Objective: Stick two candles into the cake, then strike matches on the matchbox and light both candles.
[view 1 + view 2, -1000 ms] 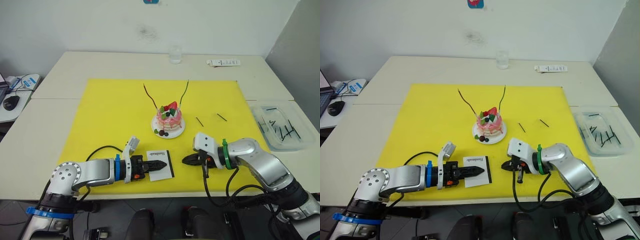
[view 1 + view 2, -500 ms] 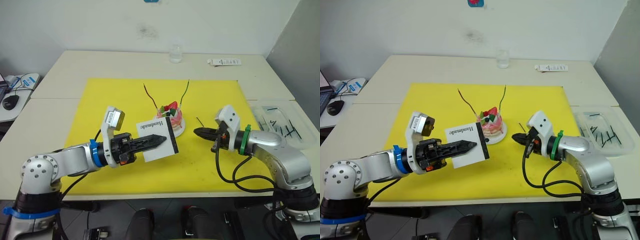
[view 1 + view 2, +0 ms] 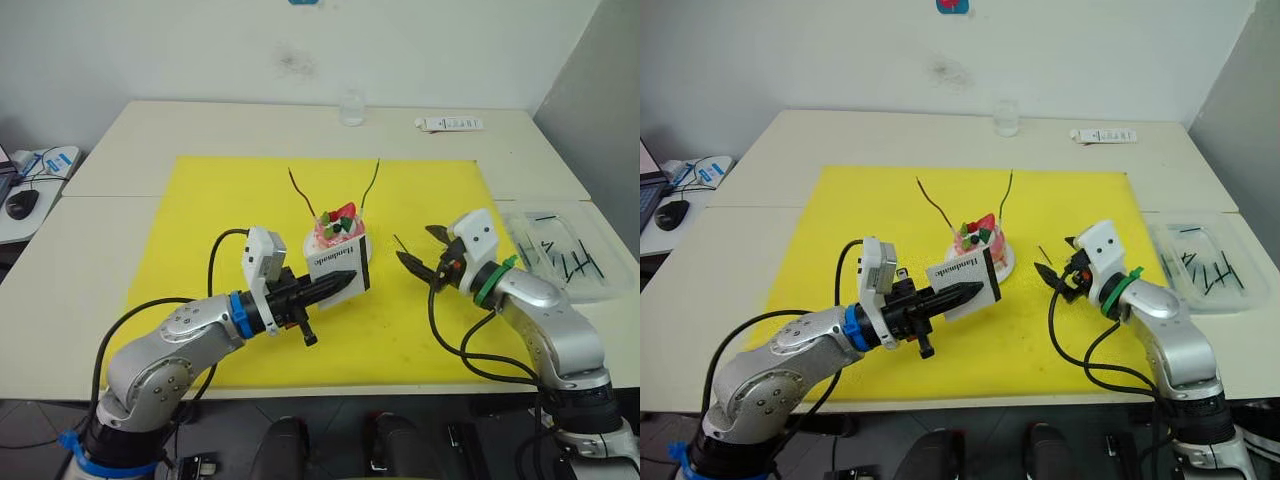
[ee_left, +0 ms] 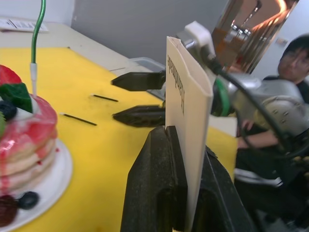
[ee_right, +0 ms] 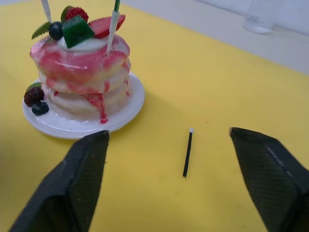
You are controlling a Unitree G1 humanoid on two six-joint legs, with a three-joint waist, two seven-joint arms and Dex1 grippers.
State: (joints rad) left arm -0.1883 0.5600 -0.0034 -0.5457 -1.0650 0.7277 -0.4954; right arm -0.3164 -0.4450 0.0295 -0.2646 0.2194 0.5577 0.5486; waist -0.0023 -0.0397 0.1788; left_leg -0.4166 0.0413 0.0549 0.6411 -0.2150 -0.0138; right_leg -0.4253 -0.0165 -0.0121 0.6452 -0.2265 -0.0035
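Both candles (image 3: 297, 186) already stuck in cake (image 3: 338, 232), middle of frame. Left hand (image 3: 340, 285) clamped on matchbox (image 3: 338, 268), held up in front of cake. Right hand (image 3: 416, 250) wide apart above match (image 5: 187, 152) on yellow mat. Next: drop down, pinch match.

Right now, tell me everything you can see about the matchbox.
The matchbox is a flat white rectangular box, cardboard by the look of it, with a black strip along one edge and small "Handmade" print on its face. The left pincer is shut on it and holds it tilted, off the yellow mat, in front of the cake.
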